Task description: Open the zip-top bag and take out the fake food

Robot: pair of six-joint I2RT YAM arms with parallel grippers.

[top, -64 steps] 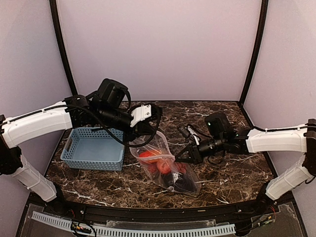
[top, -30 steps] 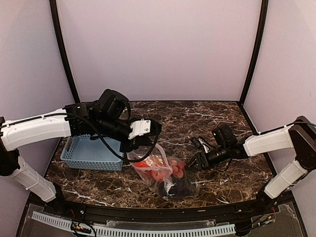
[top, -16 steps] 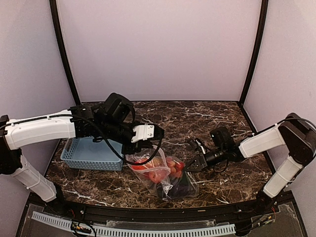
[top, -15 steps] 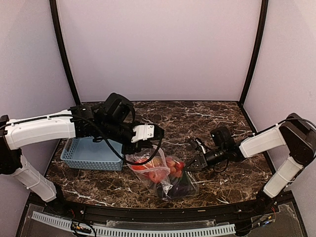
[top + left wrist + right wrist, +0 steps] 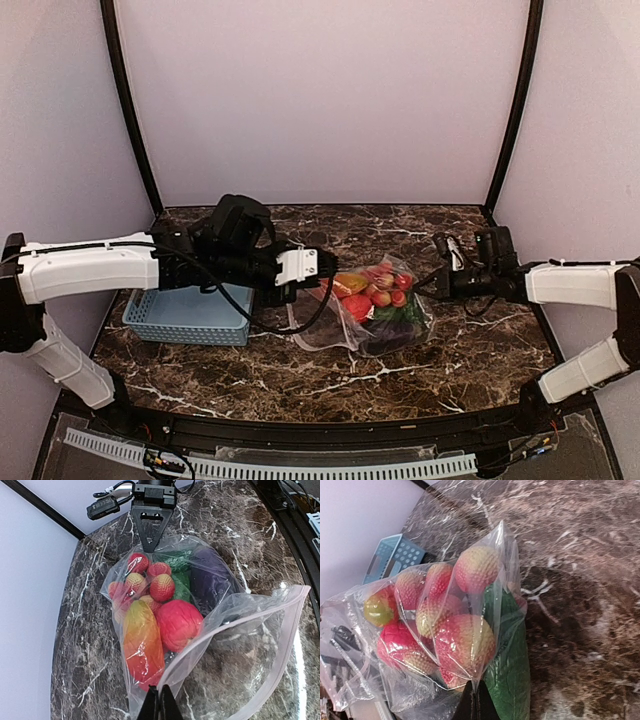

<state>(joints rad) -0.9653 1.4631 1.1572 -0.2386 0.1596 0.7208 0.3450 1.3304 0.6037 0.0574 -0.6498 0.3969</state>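
Now left pincer (image 5: 159, 706) clamped on zip-top bag (image 5: 260, 630) mouth, right pincer (image 5: 477, 703) clamped on closed end, holding it stretched, likely to spill fake food (image 5: 176, 625).

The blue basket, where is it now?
In the top view, the blue basket sits on the left, partly beneath the left arm, with the zip-top bag to its right.

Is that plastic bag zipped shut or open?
The zip-top bag is open: its zip strip gapes in a loop, fake food inside.
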